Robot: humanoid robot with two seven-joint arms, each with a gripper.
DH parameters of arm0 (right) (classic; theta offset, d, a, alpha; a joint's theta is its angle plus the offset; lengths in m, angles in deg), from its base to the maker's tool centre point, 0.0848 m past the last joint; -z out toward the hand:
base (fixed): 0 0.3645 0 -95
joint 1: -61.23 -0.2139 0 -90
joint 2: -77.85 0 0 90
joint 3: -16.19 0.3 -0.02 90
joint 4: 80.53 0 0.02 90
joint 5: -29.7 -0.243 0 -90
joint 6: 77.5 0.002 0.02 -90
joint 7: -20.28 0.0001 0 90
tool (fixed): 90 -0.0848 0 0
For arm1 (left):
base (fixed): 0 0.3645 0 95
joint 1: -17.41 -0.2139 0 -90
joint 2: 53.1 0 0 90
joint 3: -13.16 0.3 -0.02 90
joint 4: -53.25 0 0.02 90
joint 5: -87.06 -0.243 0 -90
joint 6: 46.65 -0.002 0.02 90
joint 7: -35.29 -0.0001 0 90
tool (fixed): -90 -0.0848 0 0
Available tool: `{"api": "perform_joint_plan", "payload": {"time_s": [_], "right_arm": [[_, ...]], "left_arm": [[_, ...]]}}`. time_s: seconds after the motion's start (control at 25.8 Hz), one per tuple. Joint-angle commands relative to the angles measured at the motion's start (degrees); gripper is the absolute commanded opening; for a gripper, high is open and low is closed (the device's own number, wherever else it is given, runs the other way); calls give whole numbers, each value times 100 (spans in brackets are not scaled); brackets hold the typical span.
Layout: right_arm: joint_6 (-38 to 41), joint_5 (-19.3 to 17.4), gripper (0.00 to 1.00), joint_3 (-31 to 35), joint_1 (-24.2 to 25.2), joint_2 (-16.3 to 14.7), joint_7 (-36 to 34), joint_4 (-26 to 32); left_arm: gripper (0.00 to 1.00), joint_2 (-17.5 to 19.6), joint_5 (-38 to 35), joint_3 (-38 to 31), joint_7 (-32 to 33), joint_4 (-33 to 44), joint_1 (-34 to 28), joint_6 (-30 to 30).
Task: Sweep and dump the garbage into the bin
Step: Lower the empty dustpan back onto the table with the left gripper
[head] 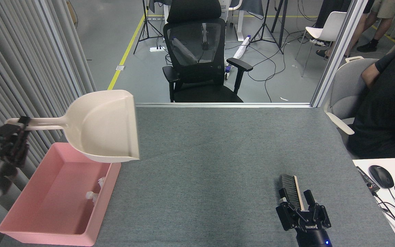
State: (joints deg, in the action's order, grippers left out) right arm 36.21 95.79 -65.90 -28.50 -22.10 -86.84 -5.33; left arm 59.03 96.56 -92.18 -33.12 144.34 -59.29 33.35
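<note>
Tissue wad point(94, 192) lies in pink bin point(19, 229) near left, so left gripper point(12, 137), clamped on handle, holds empty dustpan point(106, 128) above; right gripper point(303, 212) grips brush point(289, 190), parked near right.

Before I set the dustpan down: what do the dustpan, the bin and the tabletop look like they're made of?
Dustpan: smooth beige plastic, faint sheen. Bin: pink moulded plastic, seemingly matte, thin rim. Tabletop: grey felt-like or carpet-like covering, with a speckled, non-reflective weave.
</note>
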Motion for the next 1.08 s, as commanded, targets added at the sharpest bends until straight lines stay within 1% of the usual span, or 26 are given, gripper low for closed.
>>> {"api": "perform_joint_plan", "payload": {"time_s": [0.0, 0.08, 0.12, 0.19, 0.31, 0.43, 0.54, 0.7, 0.81, 1.05], "right_arm": [[-7, -8, 96, 8, -1, -51, -2, 3], [-7, -17, 96, 17, 8, -42, -2, 3], [-15, -17, 96, 17, 8, -42, -2, 3], [-15, -17, 96, 17, 17, -34, -2, 3], [-24, -17, 96, 17, 17, -34, -2, 3], [-95, -17, 96, 17, 17, -34, -2, 4], [-121, -17, 96, 17, 17, -34, -2, 12], [-121, -17, 96, 17, 26, -25, -2, 12], [-121, -17, 96, 17, 26, -16, -2, 12], [-121, -17, 96, 17, 26, -25, -2, 39]], "left_arm": [[18, -886, -712, 567, -94, 427, -241, 15], [18, -1255, -1161, 664, -94, 427, -408, 261], [18, -1466, -1292, 752, -94, 427, -452, 305], [18, -1756, -1451, 893, -120, 374, -487, 367], [19, -2028, -1899, 919, -147, 189, -496, 551], [19, -2301, -2426, 919, -164, -206, -531, 982], [19, -2600, -2839, 945, -226, -461, -698, 1368], [20, -2837, -3446, 972, -331, -865, -812, 1799], [21, -2855, -3490, 945, -568, -1199, -768, 1913], [23, -2881, -3472, 919, -665, -1577, -522, 1940]]}}
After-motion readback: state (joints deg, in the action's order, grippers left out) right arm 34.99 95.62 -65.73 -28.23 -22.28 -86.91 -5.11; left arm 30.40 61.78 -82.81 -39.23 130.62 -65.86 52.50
